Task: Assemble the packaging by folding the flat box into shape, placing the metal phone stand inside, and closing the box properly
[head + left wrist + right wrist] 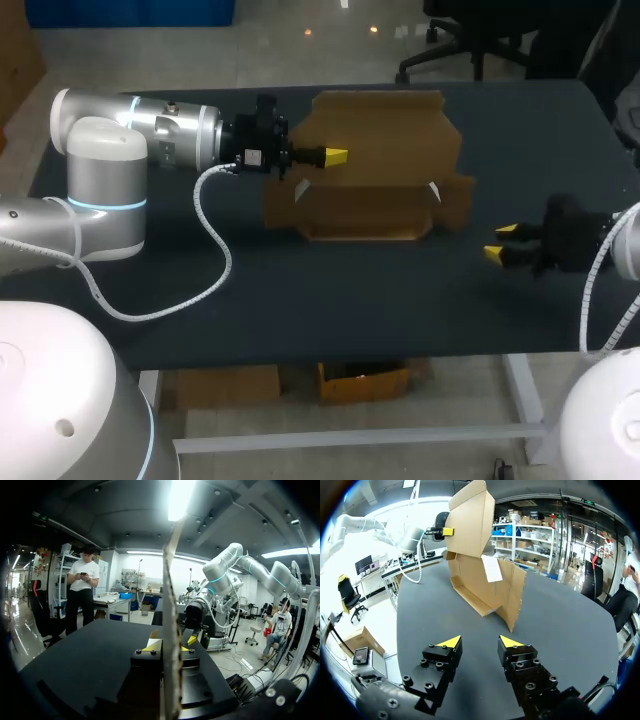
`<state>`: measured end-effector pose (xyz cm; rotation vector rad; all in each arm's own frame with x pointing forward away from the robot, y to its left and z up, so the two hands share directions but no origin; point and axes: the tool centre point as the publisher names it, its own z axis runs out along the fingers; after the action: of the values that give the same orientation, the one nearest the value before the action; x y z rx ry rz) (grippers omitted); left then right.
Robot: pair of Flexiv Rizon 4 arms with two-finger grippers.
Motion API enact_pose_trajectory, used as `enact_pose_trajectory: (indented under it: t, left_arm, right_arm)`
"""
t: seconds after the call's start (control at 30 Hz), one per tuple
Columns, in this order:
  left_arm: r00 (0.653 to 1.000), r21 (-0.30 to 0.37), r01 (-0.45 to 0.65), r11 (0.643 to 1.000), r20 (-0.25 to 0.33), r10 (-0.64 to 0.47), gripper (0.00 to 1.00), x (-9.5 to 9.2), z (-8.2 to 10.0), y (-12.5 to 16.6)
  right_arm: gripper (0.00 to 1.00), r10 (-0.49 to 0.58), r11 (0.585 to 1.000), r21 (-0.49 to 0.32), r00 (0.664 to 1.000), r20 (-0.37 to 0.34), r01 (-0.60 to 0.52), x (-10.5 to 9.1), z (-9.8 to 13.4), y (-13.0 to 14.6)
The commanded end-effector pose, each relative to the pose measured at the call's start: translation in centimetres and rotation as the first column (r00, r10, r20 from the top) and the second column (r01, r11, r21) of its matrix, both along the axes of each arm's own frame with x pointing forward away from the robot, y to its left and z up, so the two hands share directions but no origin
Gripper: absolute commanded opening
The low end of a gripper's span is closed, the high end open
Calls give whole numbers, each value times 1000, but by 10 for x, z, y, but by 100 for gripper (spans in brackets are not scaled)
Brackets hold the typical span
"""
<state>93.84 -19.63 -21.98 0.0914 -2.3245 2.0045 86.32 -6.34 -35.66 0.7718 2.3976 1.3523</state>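
On dark table [300, 290], upper middle of frame: box [380, 190] only part folded, walls up, lid flap pinched upright by left gripper [335, 155]. At right, well apart: right gripper [500, 243], jaws wide, empty. No phone stand visible; loading and closing seemingly left.

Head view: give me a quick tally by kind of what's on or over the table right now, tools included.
cardboard box: 1
tools: 2 (left tool, right tool)
metal phone stand: 0 in view
Total: 3
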Motion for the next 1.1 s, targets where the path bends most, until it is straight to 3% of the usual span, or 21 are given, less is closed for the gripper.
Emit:
enact_pose_trajectory:
  t: [0.03, 0.63, 1.1]
  left_arm:
    - [1000, 0, 1, 1000, 0, -1, 0, 0, -2, 0]
    - [1000, 0, 1, 1000, 0, -1, 0, 0, -2, 0]
    - [1000, 0, 1, 1000, 0, -1, 0, 0, -2, 0]
  right_arm:
    - [45, 38, 999, 10, 999, -13, -38, 13, -5, -2]
    - [45, 139, 990, 11, 990, 7, -139, 72, -14, 7]
    - [43, 189, 982, 24, 982, 24, -189, 107, -16, 25]
